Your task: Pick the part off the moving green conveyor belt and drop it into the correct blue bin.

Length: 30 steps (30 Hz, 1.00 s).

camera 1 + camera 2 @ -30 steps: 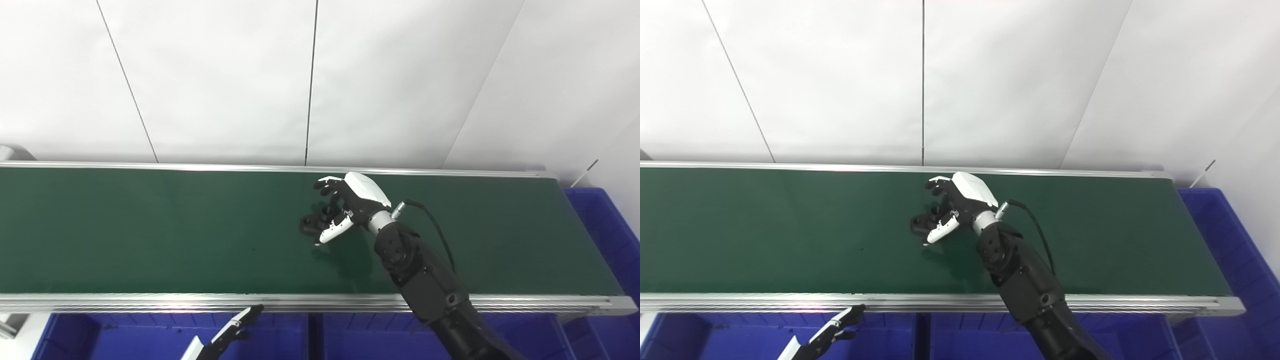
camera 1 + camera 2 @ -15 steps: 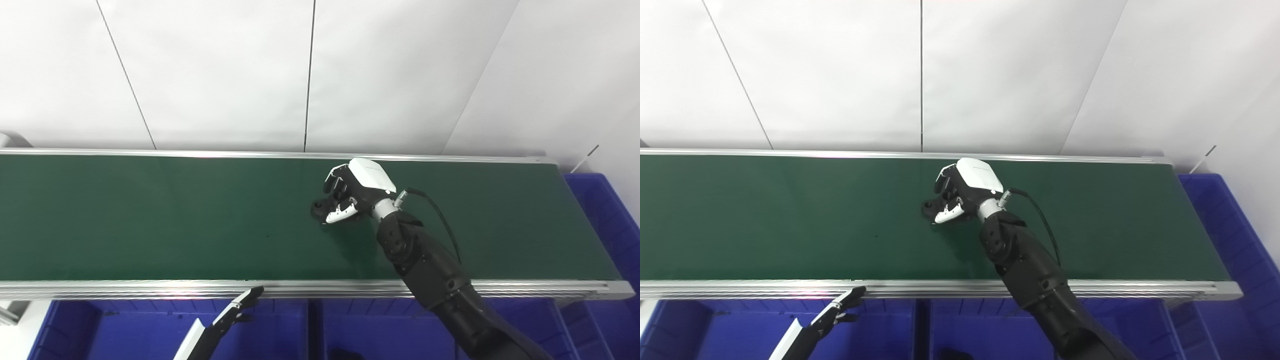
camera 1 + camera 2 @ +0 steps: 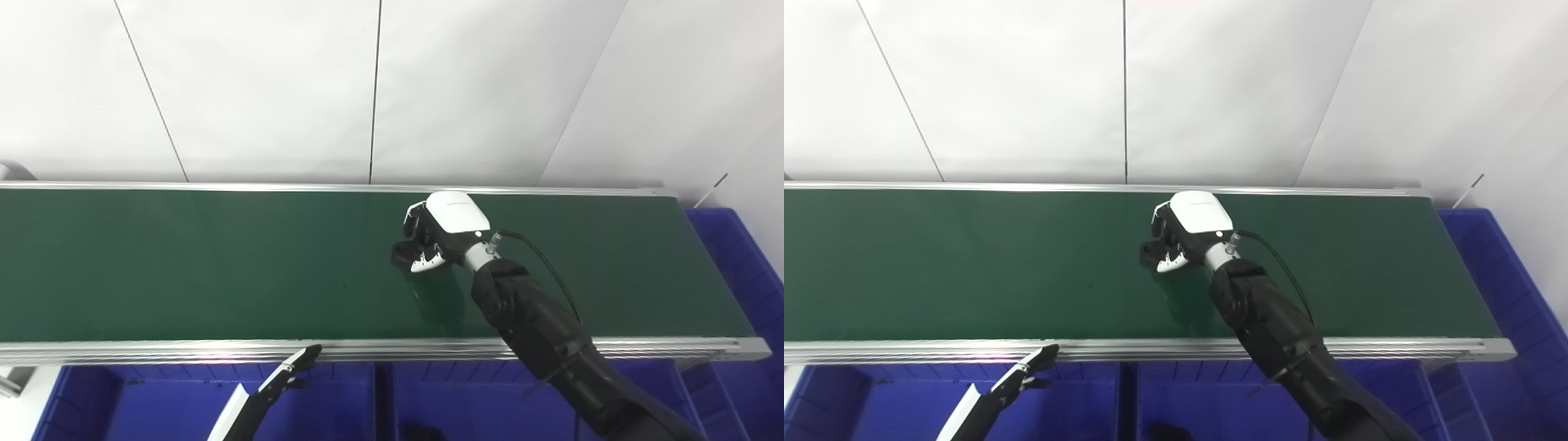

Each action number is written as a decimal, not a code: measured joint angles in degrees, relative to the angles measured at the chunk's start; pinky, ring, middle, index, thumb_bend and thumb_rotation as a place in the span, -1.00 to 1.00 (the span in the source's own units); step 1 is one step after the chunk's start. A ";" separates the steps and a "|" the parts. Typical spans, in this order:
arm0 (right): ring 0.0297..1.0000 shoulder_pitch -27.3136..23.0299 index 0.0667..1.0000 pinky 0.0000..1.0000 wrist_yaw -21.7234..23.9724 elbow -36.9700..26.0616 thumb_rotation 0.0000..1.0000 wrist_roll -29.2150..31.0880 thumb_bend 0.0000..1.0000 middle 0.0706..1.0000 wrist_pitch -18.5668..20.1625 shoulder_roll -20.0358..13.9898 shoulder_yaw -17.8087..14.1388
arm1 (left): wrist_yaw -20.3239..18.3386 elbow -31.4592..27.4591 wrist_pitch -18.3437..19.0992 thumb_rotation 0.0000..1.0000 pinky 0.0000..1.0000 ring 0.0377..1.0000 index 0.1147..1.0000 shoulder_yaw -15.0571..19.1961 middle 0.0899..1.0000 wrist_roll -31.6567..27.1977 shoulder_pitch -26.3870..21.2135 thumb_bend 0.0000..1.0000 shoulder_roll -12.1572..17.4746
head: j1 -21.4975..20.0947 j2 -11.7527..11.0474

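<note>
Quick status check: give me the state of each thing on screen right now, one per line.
Right hand: curled shut on the black part, low on the belt.
Black part: gripped, mostly hidden by the fingers.
Green belt: bare apart from the gripped part.
Left hand: idle below the belt's front rail, holding nothing.
Blue bins: open-topped, beneath the belt.

Conveyor belt (image 3: 184, 263) across the middle, wall (image 3: 275, 86) behind, bins (image 3: 478, 404) in front below, another bin (image 3: 741, 269) at right end
</note>
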 measured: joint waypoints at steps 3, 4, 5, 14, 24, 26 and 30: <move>-0.36 2.61 0.01 -0.54 -0.51 -3.19 -1.00 0.56 0.02 -0.18 -0.03 0.14 -1.09 | -0.47 0.00 0.00 -0.39 0.56 0.75 0.76 0.36 0.80 -0.01 0.02 0.70 -0.09 | -0.26 0.18; -0.29 3.48 -0.07 -0.56 -0.70 -4.01 -1.00 0.66 0.03 -0.11 -0.04 0.29 -1.40 | -0.57 0.00 0.00 -0.39 0.56 0.75 0.76 0.58 0.80 -0.02 0.08 0.70 -0.16 | -0.35 0.26; -0.28 4.40 -0.07 -0.56 -0.66 -5.23 -1.00 0.77 0.03 -0.10 -0.03 0.42 -1.90 | -0.84 0.00 0.00 -0.39 0.56 0.75 0.76 0.80 0.80 -0.02 0.10 0.70 -0.20 | -0.35 0.26; -0.33 8.02 0.05 -0.39 -0.17 -20.18 -1.00 0.91 0.02 -0.13 0.02 0.29 -6.74 | -1.73 0.00 0.00 -0.43 0.56 0.74 0.76 1.18 0.80 -0.60 -0.06 0.68 -0.22 | -0.62 0.35; -0.25 16.79 -0.10 -0.50 -0.10 -30.40 -1.00 1.98 0.03 -0.06 0.01 0.14 -11.55 | -2.82 -0.01 0.00 -0.43 0.57 0.74 0.76 1.87 0.80 -0.56 -0.28 0.69 -0.54 | -1.23 1.58; -0.28 19.52 -0.02 -0.46 -0.08 -32.80 -1.00 1.89 0.03 -0.09 0.00 -0.06 -11.72 | -3.22 -0.05 0.00 -0.44 0.57 0.74 0.76 2.24 0.81 -0.60 -0.26 0.68 -0.71 | -1.40 1.76; -0.31 24.87 0.05 -0.39 0.92 -35.90 -1.00 2.91 0.02 -0.13 0.00 -0.26 -12.38 | -3.99 -0.44 0.00 -0.48 0.56 0.75 0.77 2.74 0.82 -1.07 -0.22 0.67 -0.96 | -1.93 2.72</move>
